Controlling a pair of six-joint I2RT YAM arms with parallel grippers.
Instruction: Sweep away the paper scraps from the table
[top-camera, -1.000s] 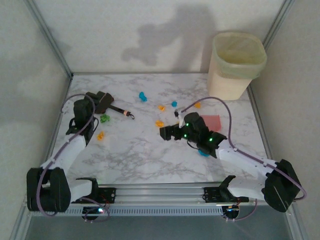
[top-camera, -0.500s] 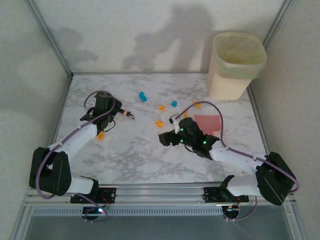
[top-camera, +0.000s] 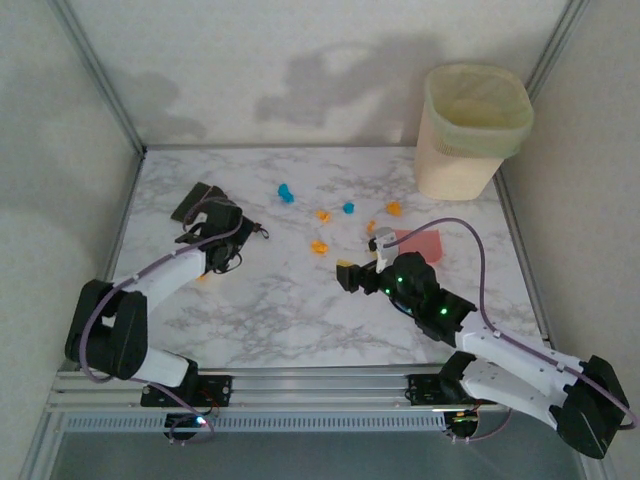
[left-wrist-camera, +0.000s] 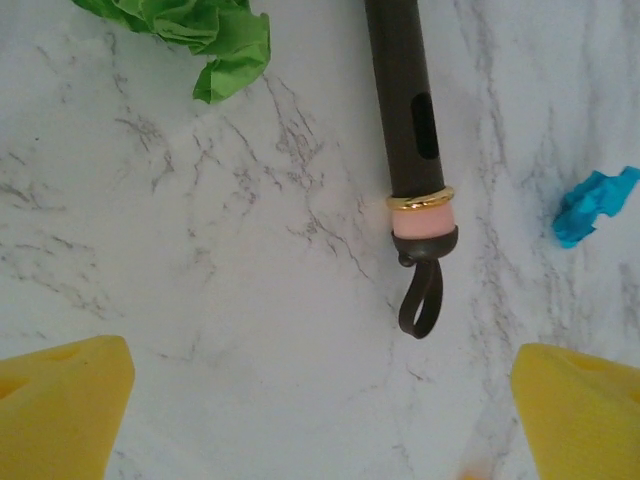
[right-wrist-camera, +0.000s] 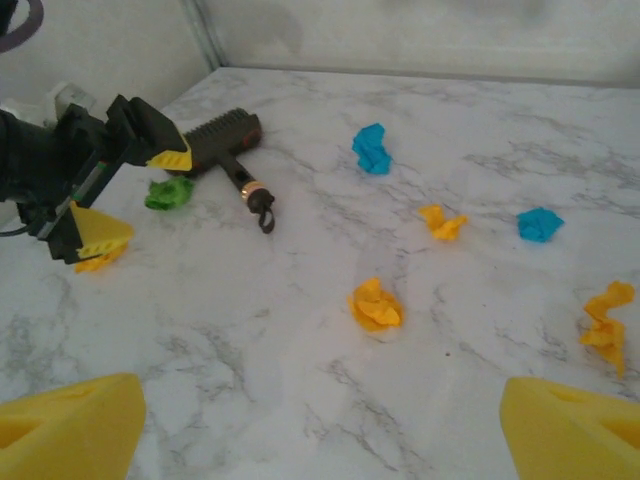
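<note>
Both arms had shifted: the left gripper (top-camera: 224, 236) had slid along the brush (left-wrist-camera: 410, 110) to its looped handle end, uncovering the bristle head, and the right gripper (top-camera: 352, 275) had edged right. Left jaws gaped wide and empty, the loop just ahead of their gap. Right jaws, equally wide, held nothing over the surface (top-camera: 290, 310). Blue and orange scraps (top-camera: 319, 246) lay scattered mid-surface, a green scrap (left-wrist-camera: 205, 35) beside the handle. Behind the right gripper lay the dustpan (top-camera: 420, 243); a bin (top-camera: 470, 130) stood at the far right corner.
</note>
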